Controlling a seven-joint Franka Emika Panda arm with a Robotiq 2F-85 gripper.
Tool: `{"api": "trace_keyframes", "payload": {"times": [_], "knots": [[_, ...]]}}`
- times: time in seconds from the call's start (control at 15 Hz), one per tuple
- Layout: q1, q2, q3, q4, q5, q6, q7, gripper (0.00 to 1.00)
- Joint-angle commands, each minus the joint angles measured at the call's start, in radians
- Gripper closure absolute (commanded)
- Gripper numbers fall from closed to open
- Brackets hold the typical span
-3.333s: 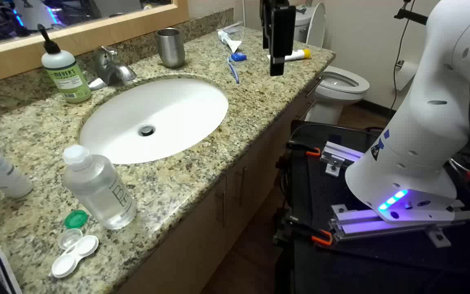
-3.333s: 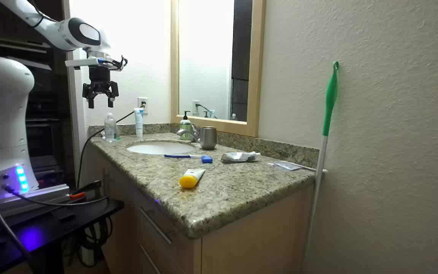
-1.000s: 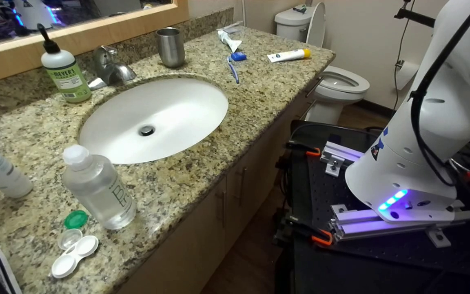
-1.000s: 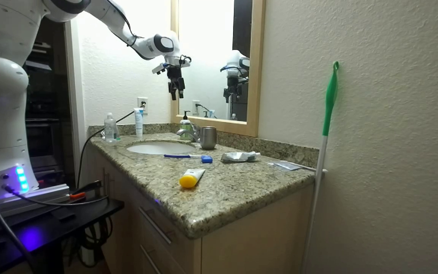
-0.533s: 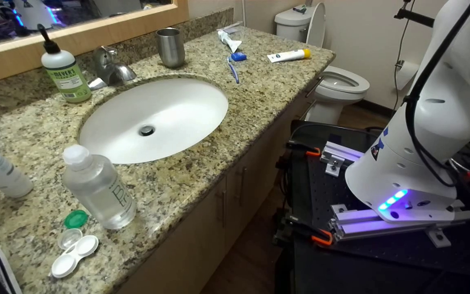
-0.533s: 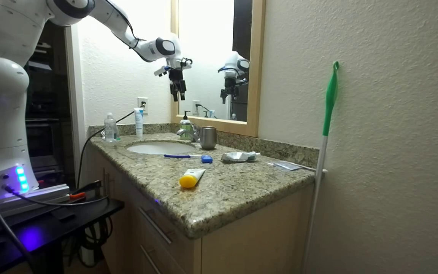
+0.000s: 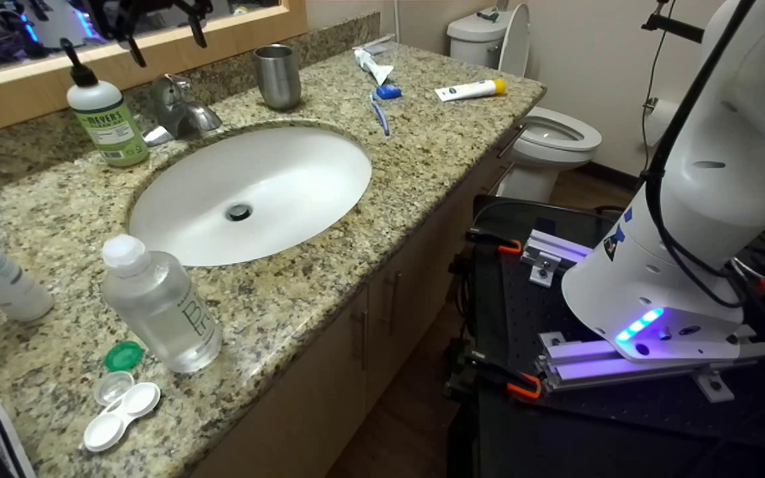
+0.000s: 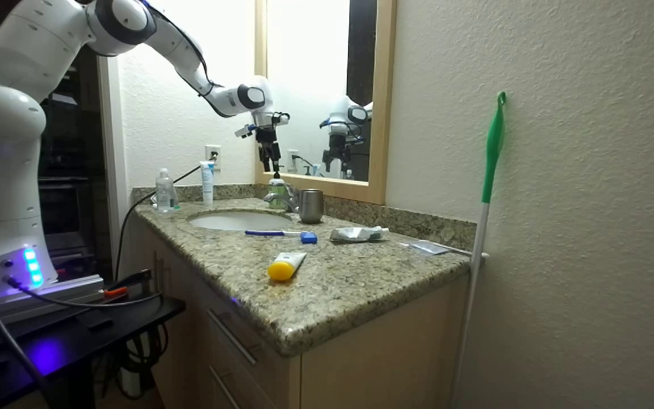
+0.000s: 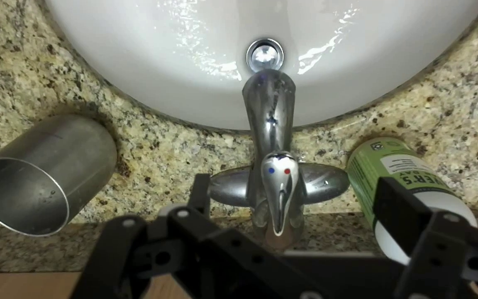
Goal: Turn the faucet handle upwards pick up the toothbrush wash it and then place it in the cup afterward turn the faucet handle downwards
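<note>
Step in hand, by judgement: turning up the faucet handle [image 9: 279,191]; the gripper [image 9: 293,197] hangs over it, fingers [image 9: 200,193] spread apart, holding nothing; its height above the handle is hard to read. Next, lower until the fingers straddle the handle, then lift; in the wrist view, from the handle, the cup [image 9: 73,153] stands at nine o'clock, the soap bottle [image 9: 392,162] at three; in an exterior view the toothbrush [image 7: 380,118] lies at two o'clock from the sink [image 7: 276,179].
</note>
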Motion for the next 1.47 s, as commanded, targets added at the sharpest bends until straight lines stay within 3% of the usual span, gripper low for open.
{"api": "trace_keyframes", "payload": {"times": [0.0,0.33,0.4,0.8,1.13,1.2,1.27,1.4], "knots": [[0.02,0.035,-0.029,0.035,0.004,-0.002,0.016,0.0],[0.026,0.133,-0.045,0.119,0.008,-0.004,0.046,0.0],[0.025,0.08,-0.042,0.061,0.011,-0.003,0.027,0.0],[0.021,0.153,-0.05,0.134,0.019,-0.034,0.042,0.0],[0.026,0.13,-0.053,0.101,0.012,-0.011,0.036,0.0],[0.025,0.129,-0.05,0.103,0.018,-0.016,0.033,0.25],[0.025,0.13,-0.049,0.105,0.019,-0.019,0.034,0.26],[0.025,0.13,-0.048,0.106,0.022,-0.023,0.032,0.4]]}}
